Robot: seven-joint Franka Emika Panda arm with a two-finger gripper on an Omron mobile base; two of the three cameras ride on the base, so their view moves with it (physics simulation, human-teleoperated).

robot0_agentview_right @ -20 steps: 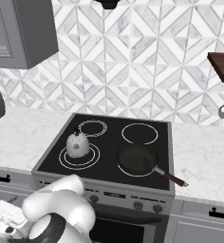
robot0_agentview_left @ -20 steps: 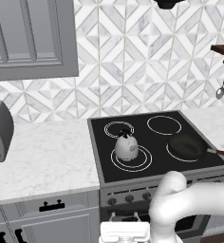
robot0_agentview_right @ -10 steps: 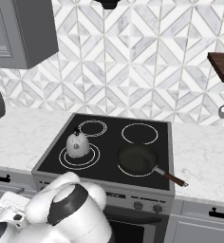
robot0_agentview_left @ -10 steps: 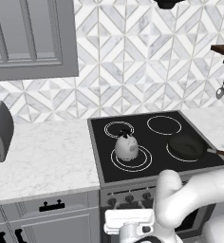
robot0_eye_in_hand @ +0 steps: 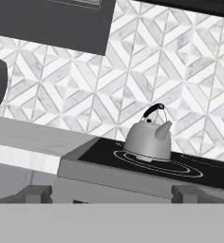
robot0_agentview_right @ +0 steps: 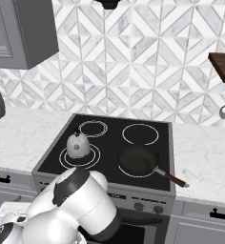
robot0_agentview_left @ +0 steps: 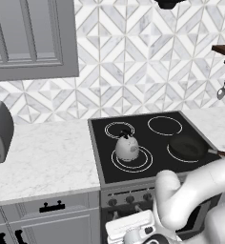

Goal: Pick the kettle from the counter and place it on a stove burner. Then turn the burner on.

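I see the pale marble desk (robot0_agentview_left: pixel 47 157) running left of the black glass cooktop (robot0_agentview_left: pixel 152 143), my landmark here. On the cooktop's front-left circle, the large double-ringed stove burner (robot0_agentview_left: pixel 132 158), the kettle (robot0_agentview_left: pixel 127 147) sits upright, so I judge the placing done and the knob left to turn. A dark frying pan (robot0_agentview_left: pixel 187 147) occupies the front-right circle, its handle pointing right. Below the cooktop's front edge, near the row of knobs (robot0_agentview_left: pixel 129 199), I have the pincer (robot0_eye_in_hand: pixel 111 193) low, its fingers spread fully apart and holding nothing, free for a knob.
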